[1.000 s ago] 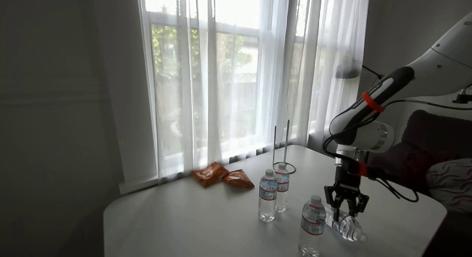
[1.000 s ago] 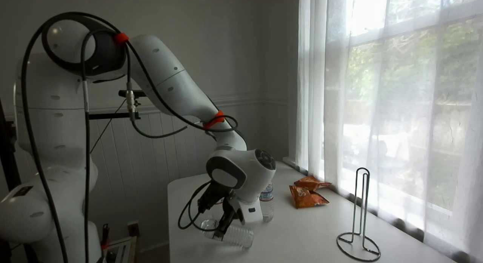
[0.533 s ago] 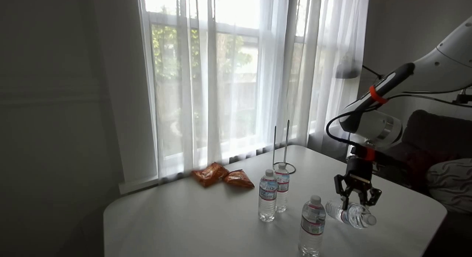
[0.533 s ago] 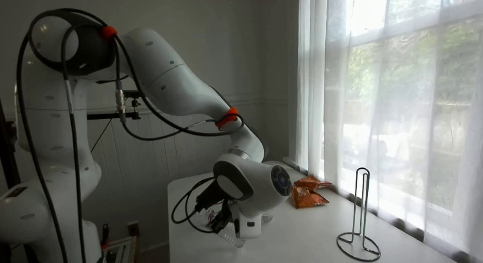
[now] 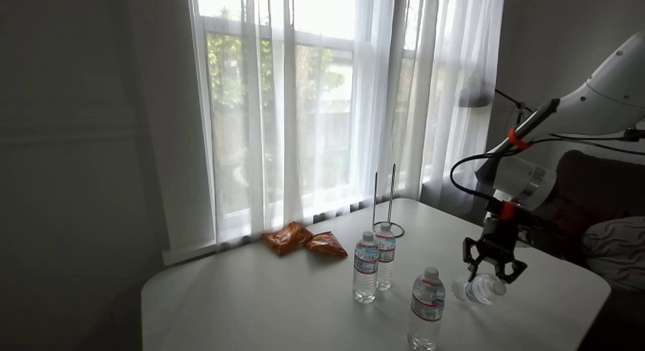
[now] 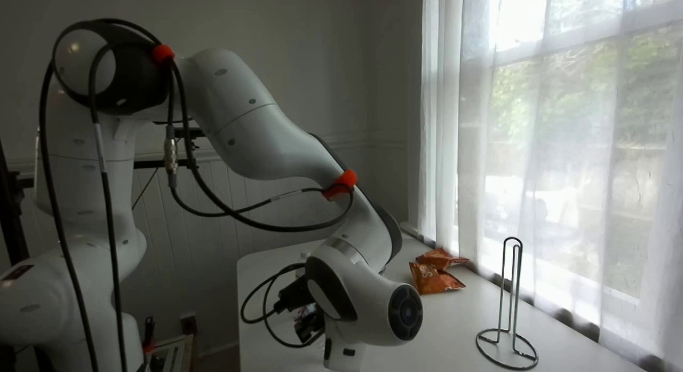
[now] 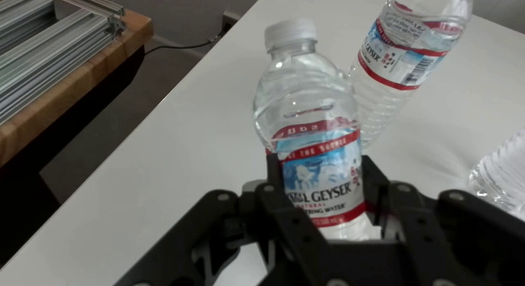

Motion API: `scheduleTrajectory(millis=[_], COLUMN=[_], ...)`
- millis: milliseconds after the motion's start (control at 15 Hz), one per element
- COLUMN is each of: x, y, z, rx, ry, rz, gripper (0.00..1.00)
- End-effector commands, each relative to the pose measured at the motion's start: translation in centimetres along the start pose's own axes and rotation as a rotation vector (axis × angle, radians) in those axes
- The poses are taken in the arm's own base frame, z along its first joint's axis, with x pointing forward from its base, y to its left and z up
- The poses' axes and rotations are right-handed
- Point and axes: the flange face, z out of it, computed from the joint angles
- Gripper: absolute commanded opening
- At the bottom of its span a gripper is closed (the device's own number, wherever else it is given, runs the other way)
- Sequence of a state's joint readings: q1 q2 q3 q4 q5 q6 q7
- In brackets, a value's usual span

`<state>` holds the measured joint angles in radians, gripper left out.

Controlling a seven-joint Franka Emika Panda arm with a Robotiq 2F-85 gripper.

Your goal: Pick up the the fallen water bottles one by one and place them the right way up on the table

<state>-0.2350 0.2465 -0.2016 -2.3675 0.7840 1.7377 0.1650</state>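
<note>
1. Your gripper [image 5: 489, 279] and the water bottle [image 5: 482, 290] have moved up and right in an exterior view since a second ago
2. Left of centre there, orange snack packets [image 5: 291, 238] lie on your table [image 5: 242, 300]
3. Just right of centre, two upright bottles [image 5: 368, 270] stand close together
4. Further right, at the bottom edge, you see a third upright bottle [image 5: 427, 310]
5. At lower right, your jaws hold the water bottle by both sides of its label, cap pointing right

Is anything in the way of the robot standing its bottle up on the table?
Nothing visible stands between the held bottle in the gripper and the table under it. A standing bottle is close by, beyond it in the wrist view.
</note>
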Motion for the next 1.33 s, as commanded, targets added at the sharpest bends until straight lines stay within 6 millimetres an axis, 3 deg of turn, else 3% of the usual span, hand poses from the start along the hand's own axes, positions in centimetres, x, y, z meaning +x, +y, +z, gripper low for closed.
scheduleTrajectory(millis=[0, 67, 133, 400, 867, 1267], x=[0.1, 0.2, 0.2, 1.5, 2.7, 4.6], y=[0.0, -0.1, -0.1, 0.6, 1.1, 1.4], z=[0.0, 0.0, 0.0, 0.4, -0.9, -0.3], rx=[-0.002, -0.002, -0.002, 0.021, 0.098, 0.198], ry=[-0.003, -0.004, -0.004, -0.106, -0.241, -0.41], rz=[0.002, 0.002, 0.002, 0.059, 0.106, 0.222], gripper=[0.47, 0.47, 0.22, 0.22, 0.22, 0.22])
